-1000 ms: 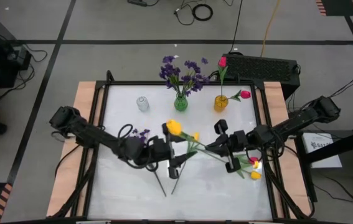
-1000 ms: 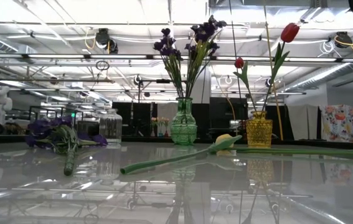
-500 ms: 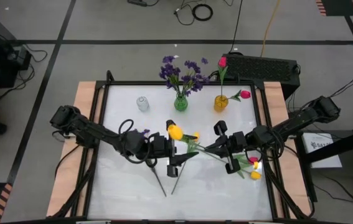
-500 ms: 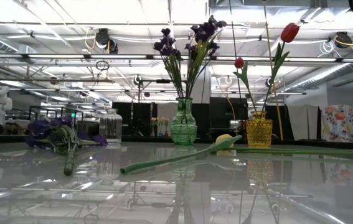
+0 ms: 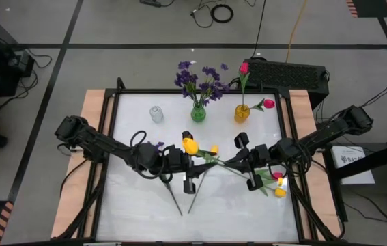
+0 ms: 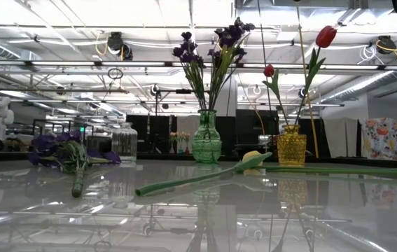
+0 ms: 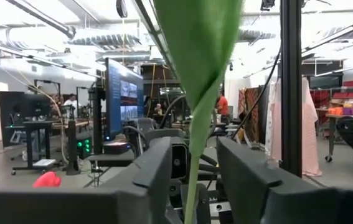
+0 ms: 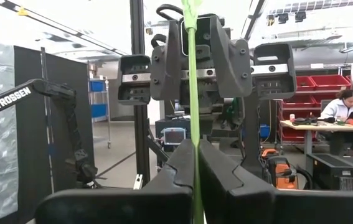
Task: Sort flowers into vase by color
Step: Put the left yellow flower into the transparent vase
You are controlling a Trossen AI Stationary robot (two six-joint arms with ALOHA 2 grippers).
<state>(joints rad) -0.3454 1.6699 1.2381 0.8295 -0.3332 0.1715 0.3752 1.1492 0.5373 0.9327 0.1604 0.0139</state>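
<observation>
While a yellow tulip (image 5: 190, 145) is held up over the middle of the table (image 5: 248, 212), its thin green stem is pinched between the closed fingers of the right gripper (image 8: 195, 163). The left gripper (image 7: 192, 168) is set around the same stem with a gap on either side, its fingers narrowed but not touching. A broad green leaf is seen just above them. Purple blossoms are stood in the green vase (image 5: 198, 113), pink-red tulips in the amber vase (image 5: 241, 113).
</observation>
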